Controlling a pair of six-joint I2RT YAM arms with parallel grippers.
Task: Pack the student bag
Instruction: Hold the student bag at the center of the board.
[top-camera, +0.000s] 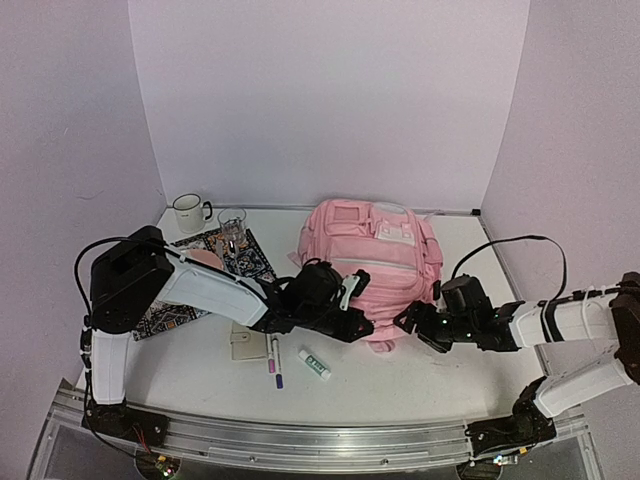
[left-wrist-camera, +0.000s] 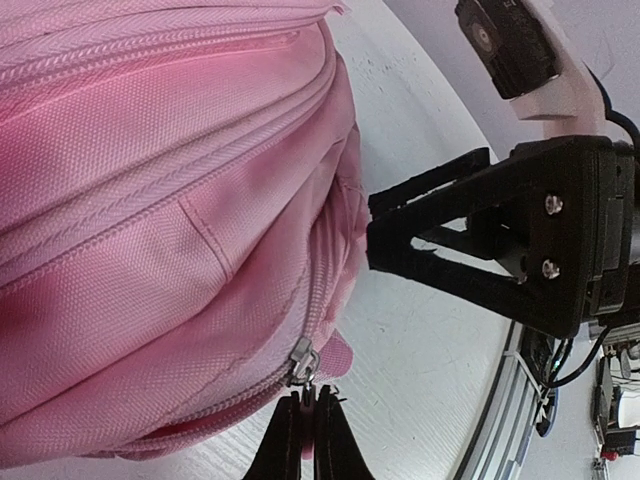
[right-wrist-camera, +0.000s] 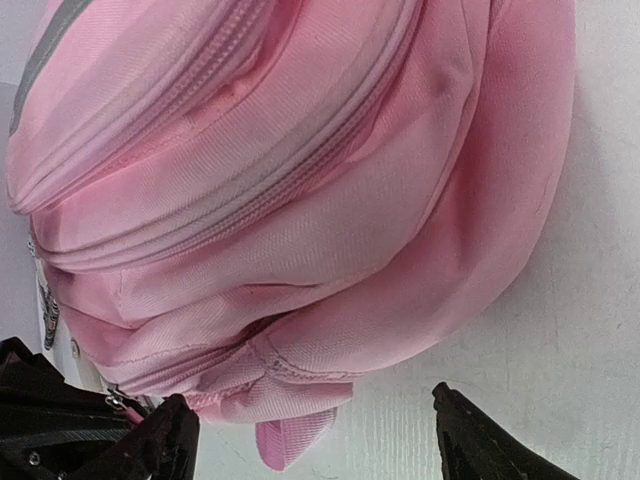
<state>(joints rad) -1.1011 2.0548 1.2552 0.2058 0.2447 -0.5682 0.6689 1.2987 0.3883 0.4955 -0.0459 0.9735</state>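
Student bag (top-camera: 365, 250) lies on table (top-camera: 400, 385), centre | left pincer (left-wrist-camera: 303, 438) pinching zip pull (left-wrist-camera: 304, 362) | right pincer (right-wrist-camera: 310, 442) spread just beside bag, gripping nothing | risk: unbraced soft bag drags along with pull, or tab slips free
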